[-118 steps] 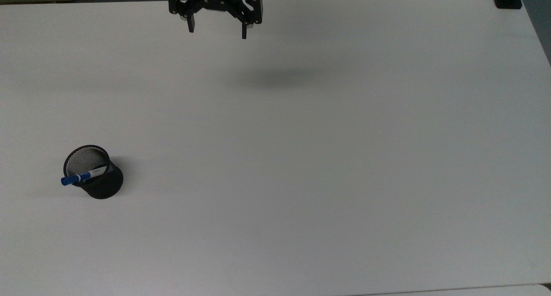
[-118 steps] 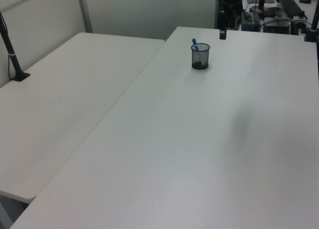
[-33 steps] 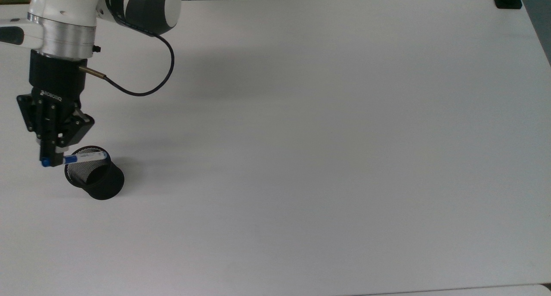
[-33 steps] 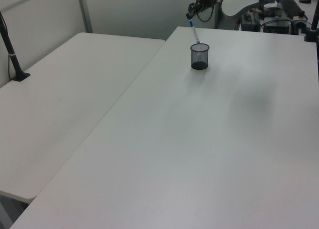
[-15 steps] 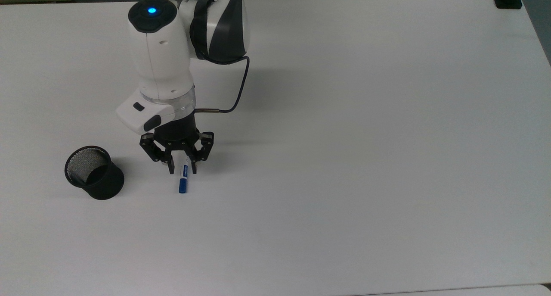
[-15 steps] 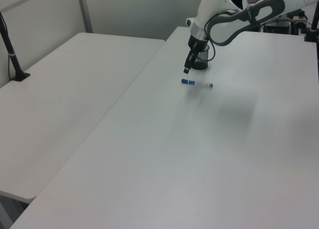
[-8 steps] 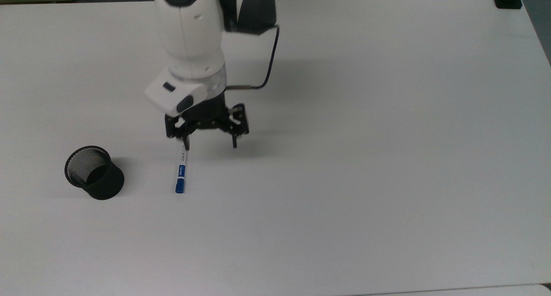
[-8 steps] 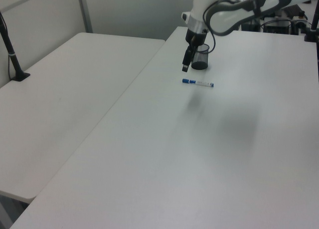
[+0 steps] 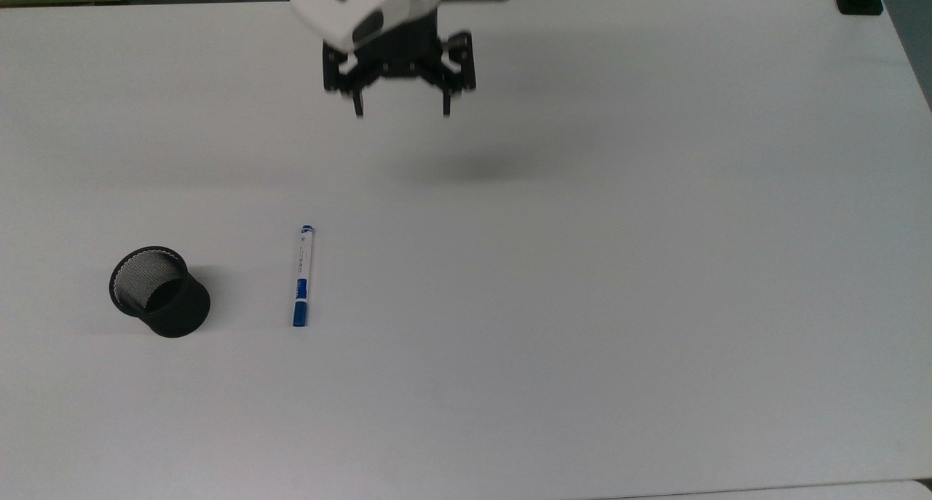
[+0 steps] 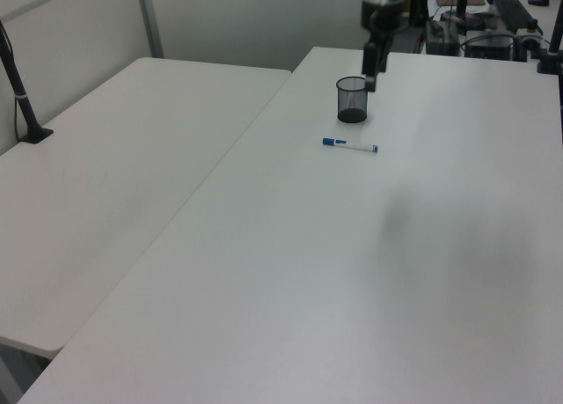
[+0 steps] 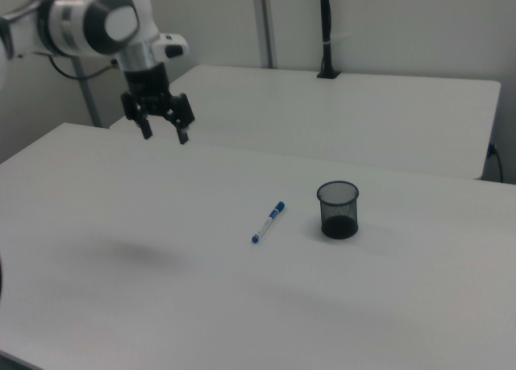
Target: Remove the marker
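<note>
Marker (image 9: 302,275) lay flat on the worktop (image 9: 582,267) beside the cup (image 9: 159,291), long axis near-to-far in the top view. My hand (image 9: 400,110), fingers spread and empty, hung well beyond its far end.

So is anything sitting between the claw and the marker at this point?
Nothing visible. The claw hangs open above bare table, the marker lies flat apart from it, and the mesh cup stands off to the top view's left.

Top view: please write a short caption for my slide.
Marker lies flat on the white table, beside the upright mesh cup; open gripper hangs above, apart.
</note>
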`<state>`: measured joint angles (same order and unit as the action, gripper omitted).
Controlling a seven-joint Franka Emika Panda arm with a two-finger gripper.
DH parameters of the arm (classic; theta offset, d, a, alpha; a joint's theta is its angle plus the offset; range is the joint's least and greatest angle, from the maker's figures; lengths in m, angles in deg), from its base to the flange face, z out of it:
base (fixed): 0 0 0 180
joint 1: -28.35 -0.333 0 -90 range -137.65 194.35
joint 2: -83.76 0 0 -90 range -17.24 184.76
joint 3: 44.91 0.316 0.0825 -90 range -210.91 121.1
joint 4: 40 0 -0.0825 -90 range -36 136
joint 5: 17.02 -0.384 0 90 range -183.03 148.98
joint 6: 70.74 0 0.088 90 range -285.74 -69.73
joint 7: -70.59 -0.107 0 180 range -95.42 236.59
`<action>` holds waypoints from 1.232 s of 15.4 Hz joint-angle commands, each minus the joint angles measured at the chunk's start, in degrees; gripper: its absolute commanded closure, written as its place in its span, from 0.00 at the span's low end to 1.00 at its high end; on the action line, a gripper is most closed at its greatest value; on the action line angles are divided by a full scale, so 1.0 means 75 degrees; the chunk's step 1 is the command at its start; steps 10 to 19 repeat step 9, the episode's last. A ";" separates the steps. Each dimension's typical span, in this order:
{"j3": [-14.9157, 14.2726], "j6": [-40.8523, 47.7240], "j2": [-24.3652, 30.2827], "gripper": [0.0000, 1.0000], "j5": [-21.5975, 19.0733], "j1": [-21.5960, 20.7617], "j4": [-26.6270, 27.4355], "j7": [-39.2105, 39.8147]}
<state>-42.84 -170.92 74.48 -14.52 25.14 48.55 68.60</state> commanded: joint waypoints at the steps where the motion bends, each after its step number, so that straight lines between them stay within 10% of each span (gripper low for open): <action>1: -0.0521 0.0911 0.0710 0.00 0.0005 -0.0496 0.0333 -0.0296; 19: -0.0510 0.0995 0.0675 0.00 0.0205 -0.0415 0.0310 -0.0895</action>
